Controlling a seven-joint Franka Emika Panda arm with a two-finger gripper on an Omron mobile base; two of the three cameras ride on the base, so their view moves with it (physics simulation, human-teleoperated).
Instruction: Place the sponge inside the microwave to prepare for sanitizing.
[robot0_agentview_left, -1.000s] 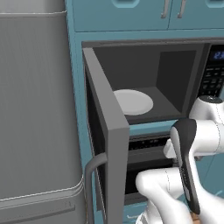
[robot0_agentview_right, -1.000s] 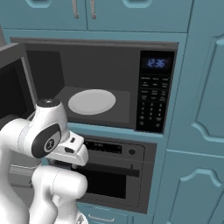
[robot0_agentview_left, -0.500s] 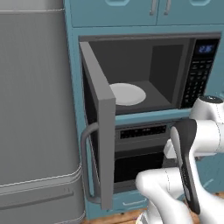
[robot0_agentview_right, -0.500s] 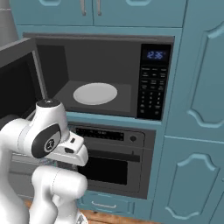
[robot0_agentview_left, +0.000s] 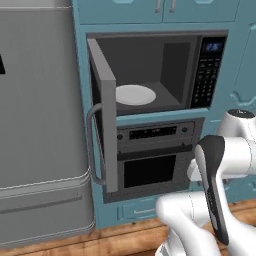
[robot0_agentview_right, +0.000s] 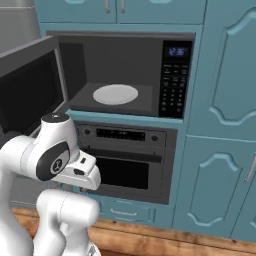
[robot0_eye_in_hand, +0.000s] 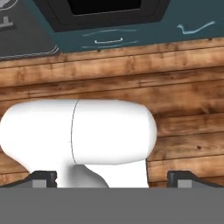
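Observation:
The microwave (robot0_agentview_left: 165, 60) is built into the blue cabinet wall and stands open. Its door (robot0_agentview_left: 107, 115) with a grey bar handle (robot0_agentview_left: 91, 145) is swung out to the left. Inside lies a pale round turntable (robot0_agentview_left: 135, 95) with nothing on it, also visible from the right side as the turntable (robot0_agentview_right: 115, 94). The black keypad (robot0_agentview_right: 175, 85) carries a blue display. The sponge is out of view. My gripper (robot0_eye_in_hand: 113, 179) points down at the wooden floor (robot0_eye_in_hand: 175, 87), open, with nothing between its fingertips (robot0_eye_in_hand: 43, 178).
A grey oven (robot0_agentview_left: 150, 160) sits directly under the microwave, with a blue drawer (robot0_eye_in_hand: 109, 39) below it. The tall grey fridge (robot0_agentview_left: 40, 125) stands to the left, close to the open door. Blue cabinet doors (robot0_agentview_right: 225, 125) fill the right side.
The whole picture has shifted in both base views: the camera has moved back and the microwave now looks smaller and farther off. The arm keeps its folded pose, gripper still open.

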